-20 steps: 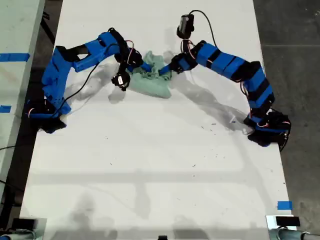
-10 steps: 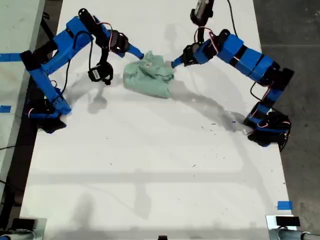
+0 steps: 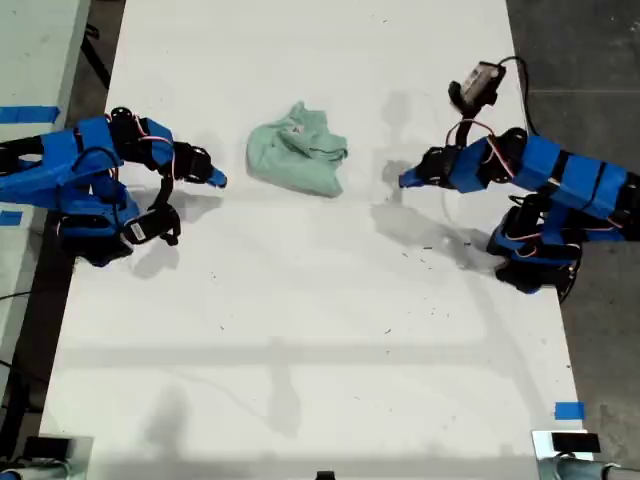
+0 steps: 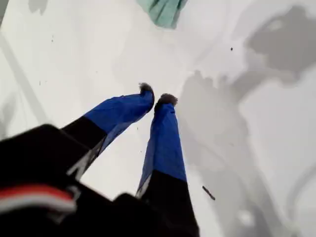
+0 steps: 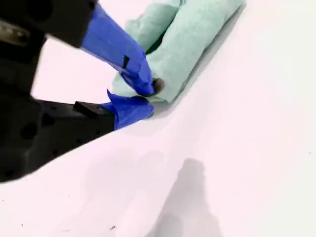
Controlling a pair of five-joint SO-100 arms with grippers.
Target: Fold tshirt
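The tshirt (image 3: 297,158) lay on the white surface (image 3: 320,330) as a rumpled, roughly folded mint-green bundle. In the exterior view it sat toward twelve o'clock from the middle of the surface. Nothing touched it, and both arms stood clear of it.

My second claw (image 3: 220,182) was at about nine o'clock from the bundle in the exterior view, near its edge but apart from it, with the tips pointing toward the cloth. In the second wrist view this claw (image 5: 152,98) had its two blue-taped fingers drawn together at the tips and nothing between them. The tshirt (image 5: 182,39) showed just beyond those tips, its folds lumpy and one edge rolled over.

My first claw (image 3: 403,181) was at about three o'clock from the bundle in the exterior view, farther from the cloth than the other one and also aimed at it. In the first wrist view this claw (image 4: 156,94) hung over bare surface, its dark tips almost meeting with only a sliver between them, and it held nothing. Only a corner of the tshirt (image 4: 163,10) showed there, well apart from the tips. The arm's grey shadow fell on the surface beside the claw.

A small piece of blue tape (image 3: 568,410) sat on the surface toward five o'clock in the exterior view.
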